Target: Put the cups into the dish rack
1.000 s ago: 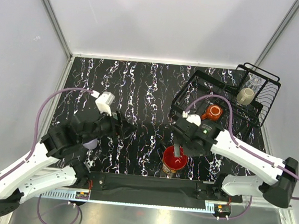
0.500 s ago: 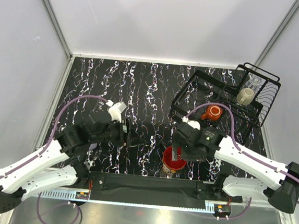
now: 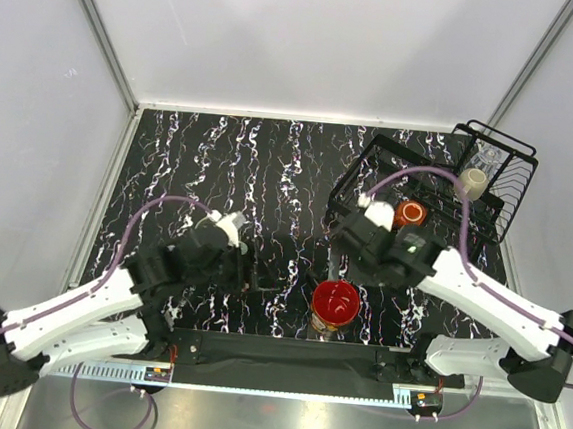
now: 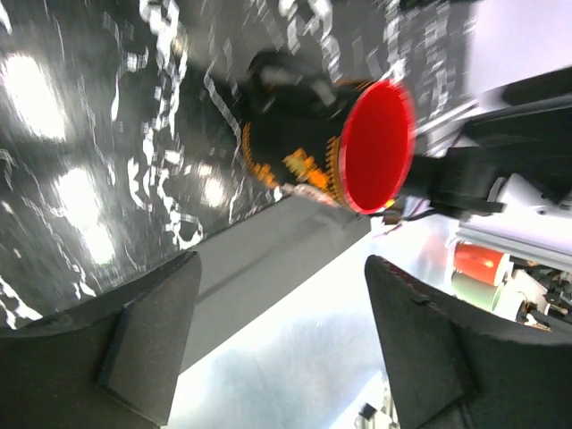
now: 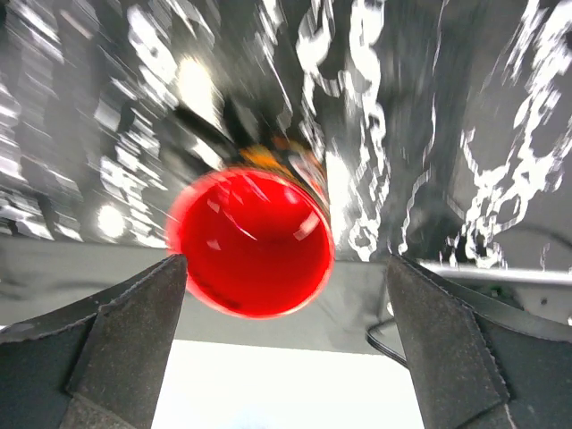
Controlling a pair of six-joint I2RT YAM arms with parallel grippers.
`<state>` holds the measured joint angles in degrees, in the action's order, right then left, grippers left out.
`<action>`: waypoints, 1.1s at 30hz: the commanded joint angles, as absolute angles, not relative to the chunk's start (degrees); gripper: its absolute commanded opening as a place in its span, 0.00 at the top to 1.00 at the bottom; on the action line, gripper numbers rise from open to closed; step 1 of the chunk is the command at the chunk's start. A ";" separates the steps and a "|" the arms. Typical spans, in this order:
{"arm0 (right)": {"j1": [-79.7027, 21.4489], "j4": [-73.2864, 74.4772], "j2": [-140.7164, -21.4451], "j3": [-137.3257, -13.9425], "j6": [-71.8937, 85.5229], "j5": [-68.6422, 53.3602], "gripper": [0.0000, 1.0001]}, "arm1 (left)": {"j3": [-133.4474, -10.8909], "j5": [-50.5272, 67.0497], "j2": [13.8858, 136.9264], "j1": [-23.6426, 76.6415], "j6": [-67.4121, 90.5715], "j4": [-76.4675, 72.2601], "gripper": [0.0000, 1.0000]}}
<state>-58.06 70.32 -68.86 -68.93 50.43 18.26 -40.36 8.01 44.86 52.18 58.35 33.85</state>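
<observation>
A large dark mug with a red inside (image 3: 336, 304) stands upright near the table's front edge, also visible as the mug (image 4: 375, 147) and the mug (image 5: 250, 241). My right gripper (image 3: 346, 264) hovers open just behind and above it, jaws wide, holding nothing (image 5: 286, 261). Left of the mug, my left gripper (image 3: 250, 269) is open and empty (image 4: 281, 264), aimed at its side. The black wire dish rack (image 3: 350, 175) at the back right holds an orange mug (image 3: 410, 213), a beige mug (image 3: 473, 184) and a clear glass (image 3: 487, 155).
The black rail (image 3: 284, 353) runs along the front edge right beside the red-inside mug. Purple cables loop over both arms, one cable (image 3: 421, 173) across the rack. White walls close in the black marbled table (image 3: 271, 163).
The right gripper's finger has come out of the red-inside mug and the gripper has pulled back toward the rack. The left gripper has swung right and nearer, toward the mug.
</observation>
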 commanded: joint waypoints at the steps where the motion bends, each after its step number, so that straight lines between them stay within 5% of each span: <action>1: -57.75 76.73 -66.80 -78.28 52.65 28.30 0.00 | -41.13 1.86 49.73 57.63 67.39 30.85 0.19; 15: -57.04 81.91 -61.97 -84.82 53.88 30.15 0.00 | -56.15 -4.92 72.84 68.11 85.16 30.50 0.20; 20: -57.13 83.67 -58.72 -84.03 54.67 30.94 0.00 | -58.71 -2.46 80.14 70.48 88.85 28.04 0.32; 28: -57.04 84.99 -54.05 -83.23 55.72 31.73 0.00 | -62.22 -4.48 86.57 72.86 92.90 30.49 0.34; 33: -57.04 85.43 -53.70 -82.35 55.37 31.12 0.00 | -63.19 -3.78 90.08 72.86 92.29 29.80 0.58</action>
<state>-57.36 76.66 -53.34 -82.87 54.46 29.08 -60.34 -2.37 88.40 72.71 91.74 31.24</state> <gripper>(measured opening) 0.994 0.482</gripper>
